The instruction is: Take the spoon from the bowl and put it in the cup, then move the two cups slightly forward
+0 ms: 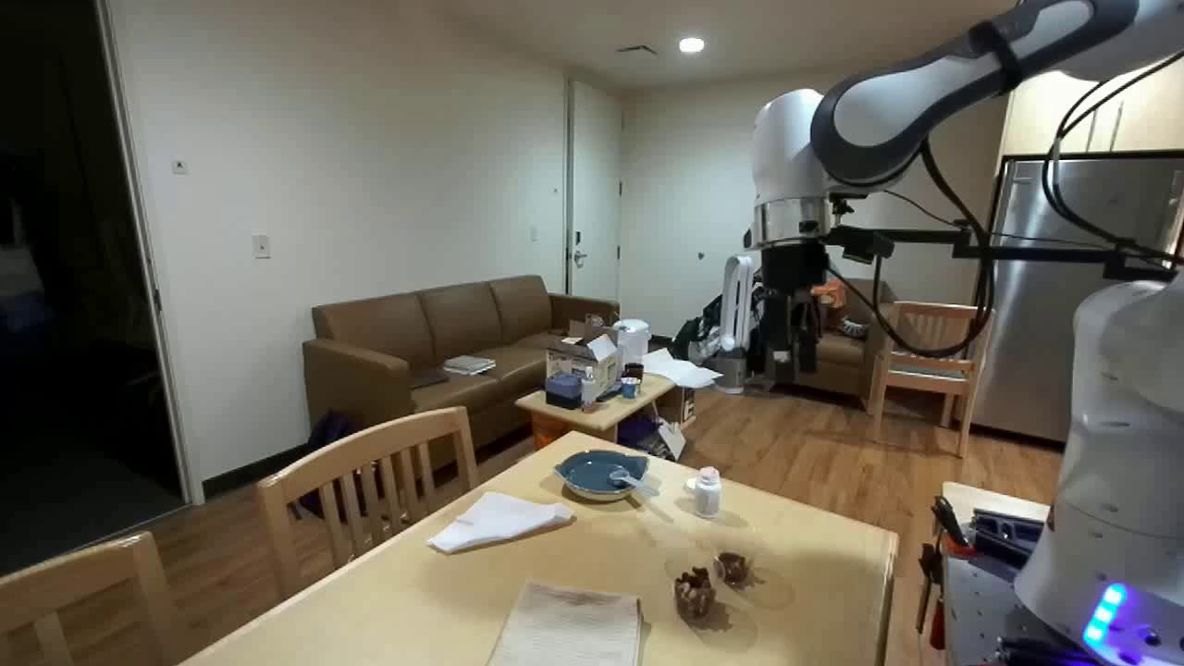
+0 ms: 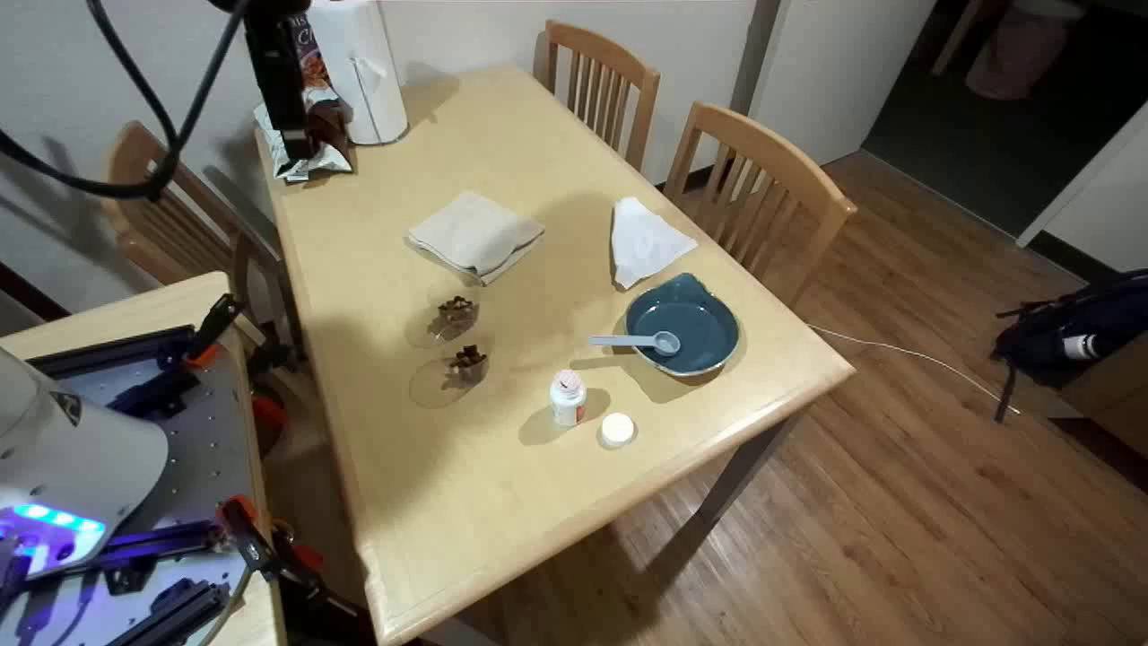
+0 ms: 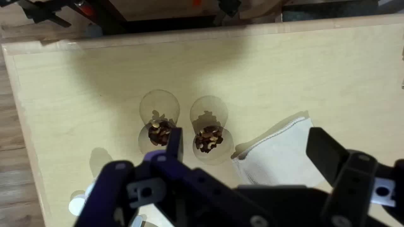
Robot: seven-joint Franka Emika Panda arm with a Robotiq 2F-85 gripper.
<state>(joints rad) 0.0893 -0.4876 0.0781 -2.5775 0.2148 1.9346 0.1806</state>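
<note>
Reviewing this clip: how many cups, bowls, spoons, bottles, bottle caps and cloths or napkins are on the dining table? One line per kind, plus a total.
Clear cups: 2
Bowl: 1
Spoon: 1
Bottle: 1
White cap: 1
White napkin and folded cloth: 2
Total: 8

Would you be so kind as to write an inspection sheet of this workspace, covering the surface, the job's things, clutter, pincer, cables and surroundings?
Surface: light wooden table, shadows across it.
Spoon: in the blue bowl, handle over the rim.
Cups: two, clear, standing near each other, both holding nuts.
Clutter: white bottle, upright, white cap beside it; folded cloth; napkin; paper roll; snack bag.
Pincer: open, holding nothing, above the table.
Cables: black cable looped from the arm; thin white cord on the floor.
Surroundings: wooden chairs, brown sofa, fridge, backpack.
</note>
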